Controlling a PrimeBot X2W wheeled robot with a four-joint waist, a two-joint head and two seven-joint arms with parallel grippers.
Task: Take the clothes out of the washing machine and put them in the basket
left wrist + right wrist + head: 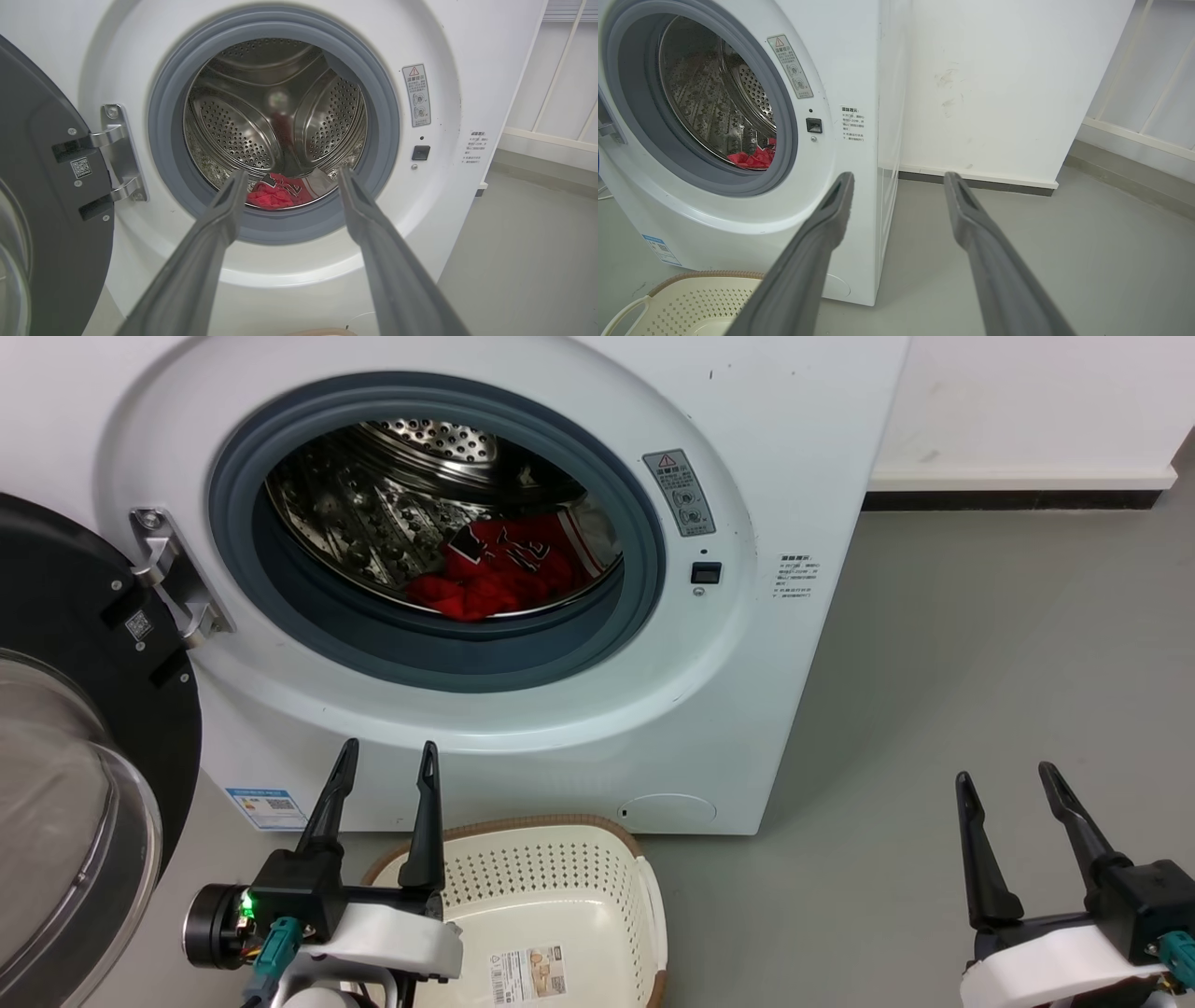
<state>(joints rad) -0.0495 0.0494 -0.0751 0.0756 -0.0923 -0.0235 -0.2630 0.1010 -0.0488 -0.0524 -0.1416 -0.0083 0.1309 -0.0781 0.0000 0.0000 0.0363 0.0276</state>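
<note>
Red clothes [495, 574] being kept inside steel drum [373, 513] of washing machine [560, 747], lying at drum bottom, close to front edge. Black-rimmed glass door [84, 616] being held wide open at machine's left side. Cream basket [523, 873] being seen on grey floor [980, 663], just beside machine's bottom front edge. Left gripper [390, 747] being held over basket's left rim, fingers apart, pointed at porthole. Right gripper [1004, 773] being held over floor, right of machine, fingers also apart.

Crumpled red clothes [499, 581] lie low in the steel drum [364, 523] of the white washing machine [597, 747], its door [65, 588] open. A cream perforated basket [551, 877] stands just before it.
</note>
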